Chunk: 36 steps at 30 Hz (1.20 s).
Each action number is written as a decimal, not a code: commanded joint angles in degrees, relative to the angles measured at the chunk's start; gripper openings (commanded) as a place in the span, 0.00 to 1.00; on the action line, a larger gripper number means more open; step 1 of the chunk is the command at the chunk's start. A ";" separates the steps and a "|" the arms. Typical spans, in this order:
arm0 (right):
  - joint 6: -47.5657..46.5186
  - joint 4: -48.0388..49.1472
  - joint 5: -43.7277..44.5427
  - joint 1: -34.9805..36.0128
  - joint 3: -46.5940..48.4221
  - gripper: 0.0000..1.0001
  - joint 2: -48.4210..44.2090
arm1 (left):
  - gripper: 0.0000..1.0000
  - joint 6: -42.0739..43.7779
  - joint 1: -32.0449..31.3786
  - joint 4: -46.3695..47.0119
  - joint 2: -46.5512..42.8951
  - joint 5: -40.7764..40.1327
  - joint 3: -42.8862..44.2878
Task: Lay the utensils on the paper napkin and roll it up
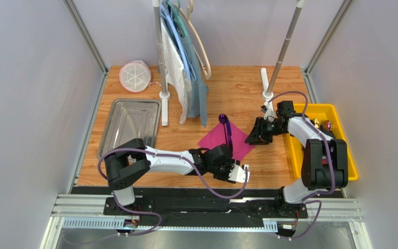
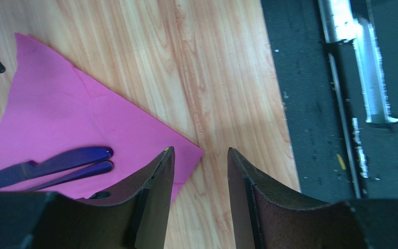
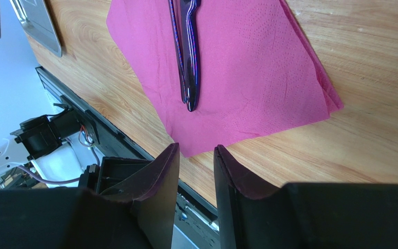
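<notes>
Utensils [image 3: 188, 57] lie on the napkin [image 3: 258, 67], left end effector [image 2: 198, 153] and right end effector [image 3: 196, 148] hover half-spread, empty, beside its edges: pinch only paper, roll evenly.

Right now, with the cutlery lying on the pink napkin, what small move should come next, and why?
Probably lower the left gripper and pinch the near corner of the paper napkin. The utensils lie on the sheet, the gripper's jaws stand apart, empty, and that corner sits at its fingertips, so folding it over the utensils could start the roll.
</notes>
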 commanded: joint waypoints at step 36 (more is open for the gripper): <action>-2.13 -2.81 0.09 0.34 2.62 0.36 -4.00 | 0.00 2.30 0.12 -1.33 0.77 3.04 3.82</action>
